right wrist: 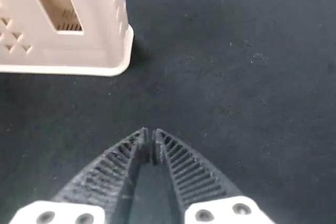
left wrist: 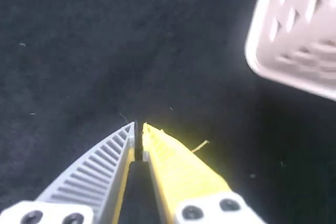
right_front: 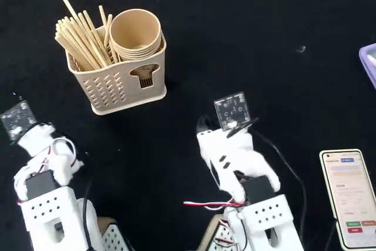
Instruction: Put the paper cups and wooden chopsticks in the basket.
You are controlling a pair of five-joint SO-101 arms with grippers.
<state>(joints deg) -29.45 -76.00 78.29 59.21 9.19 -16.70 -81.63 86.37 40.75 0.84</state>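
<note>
Your only writing sits on the lit screen of the white-cased phone (right_front: 349, 198), lying flat at the worktop's near right edge, and it is too small to read. Your left hand (left wrist: 137, 129), one grey finger and one yellow, is clenched, tips all but touching, hanging over bare cloth with the basket's corner off to one side. Your right hand (right wrist: 149, 132), both fingers black and ribbed, is clenched the same way, low over the cloth just short of the basket's base. The cream perforated plastic basket (right_front: 120, 89) stands upright at the far left of the black-clothed worktop (right_front: 264, 45); the stacked tan paper cups (right_front: 135, 30) sit inside it, the bundle of pale wooden chopsticks (right_front: 82, 36) leaning beside them. A lilac tray edge (right_front: 369, 63) pokes in at the right.
</note>
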